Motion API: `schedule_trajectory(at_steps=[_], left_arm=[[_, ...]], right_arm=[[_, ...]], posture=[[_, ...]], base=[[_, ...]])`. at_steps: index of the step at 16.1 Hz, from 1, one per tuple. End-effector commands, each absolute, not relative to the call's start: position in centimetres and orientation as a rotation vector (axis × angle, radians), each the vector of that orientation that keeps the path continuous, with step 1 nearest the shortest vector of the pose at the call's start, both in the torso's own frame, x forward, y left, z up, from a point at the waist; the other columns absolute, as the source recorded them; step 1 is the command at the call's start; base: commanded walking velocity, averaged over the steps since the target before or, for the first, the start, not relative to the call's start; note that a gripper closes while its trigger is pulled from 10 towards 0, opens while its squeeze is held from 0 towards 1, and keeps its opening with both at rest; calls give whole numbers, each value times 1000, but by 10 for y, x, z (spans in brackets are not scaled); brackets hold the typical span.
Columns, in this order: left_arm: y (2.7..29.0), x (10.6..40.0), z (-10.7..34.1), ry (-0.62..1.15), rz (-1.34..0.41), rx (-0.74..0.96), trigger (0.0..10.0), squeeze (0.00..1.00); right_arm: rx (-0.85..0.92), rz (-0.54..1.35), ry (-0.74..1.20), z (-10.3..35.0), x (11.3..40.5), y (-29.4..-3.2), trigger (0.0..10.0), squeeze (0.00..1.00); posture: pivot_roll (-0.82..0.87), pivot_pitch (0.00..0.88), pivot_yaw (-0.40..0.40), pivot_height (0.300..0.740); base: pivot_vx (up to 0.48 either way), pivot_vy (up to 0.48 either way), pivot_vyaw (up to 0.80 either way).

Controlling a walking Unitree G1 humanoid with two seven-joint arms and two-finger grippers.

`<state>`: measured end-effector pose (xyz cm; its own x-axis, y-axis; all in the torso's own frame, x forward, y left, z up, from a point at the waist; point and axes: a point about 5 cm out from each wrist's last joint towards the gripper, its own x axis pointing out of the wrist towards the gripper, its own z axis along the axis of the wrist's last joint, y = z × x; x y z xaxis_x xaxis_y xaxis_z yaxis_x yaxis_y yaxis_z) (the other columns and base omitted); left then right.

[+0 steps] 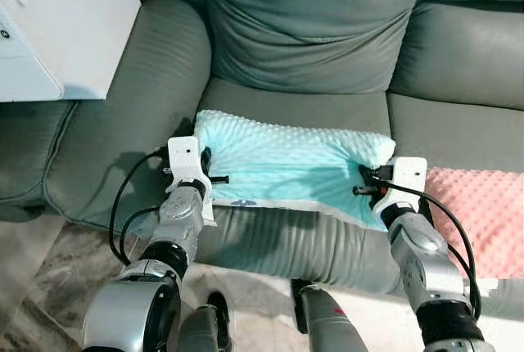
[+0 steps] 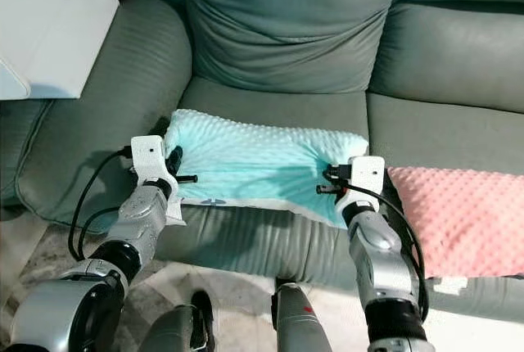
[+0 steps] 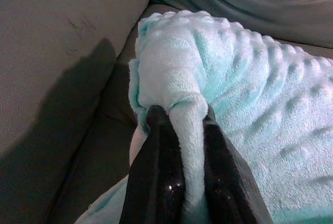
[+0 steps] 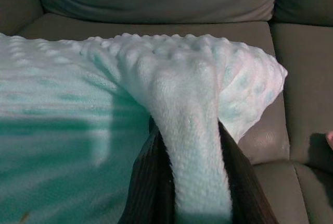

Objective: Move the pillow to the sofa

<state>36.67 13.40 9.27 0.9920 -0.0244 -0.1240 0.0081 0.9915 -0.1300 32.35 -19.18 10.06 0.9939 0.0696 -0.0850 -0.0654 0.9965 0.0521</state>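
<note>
Pinching mint pillow point(image 1: 286, 164) ends on sofa point(image 1: 295, 110), left tool point(image 3: 179, 130), right tool point(image 4: 187, 130), pink pillow point(image 1: 483, 205) beside.

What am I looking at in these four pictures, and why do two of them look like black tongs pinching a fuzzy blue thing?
This is a humanoid robot seen through its own cameras. The two wide pictures come from a pair of eyes on its head, looking down at its silver arms. The two close-ups come from cameras on its wrists, looking along each gripper's two black fingers, which are your tongs.

The fuzzy thing is a mint pillow with a bumpy surface, lying on the seat of a grey-green sofa. The left gripper pinches a fold at one end and the right gripper pinches the other end, so both are shut on it. A pink pillow lies on the next seat, and a white object sits by the sofa's arm.
</note>
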Motion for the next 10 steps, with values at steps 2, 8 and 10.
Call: schedule_trajectory(at_steps=[2,8,10], left_arm=[[145,360,80,164,17,-155,10000,1000],[139,357,75,173,-19,-178,10000,1000],[138,356,73,177,-23,-188,10000,1000]], right_arm=[[64,30,97,91,319,-196,10000,1000],[86,29,91,85,315,-185,10000,1000],[82,33,92,81,313,-179,10000,1000]], posture=[[-259,412,62,740],[-258,404,63,740],[-258,400,61,740]], base=[[0,0,0],[0,0,0],[0,0,0]])
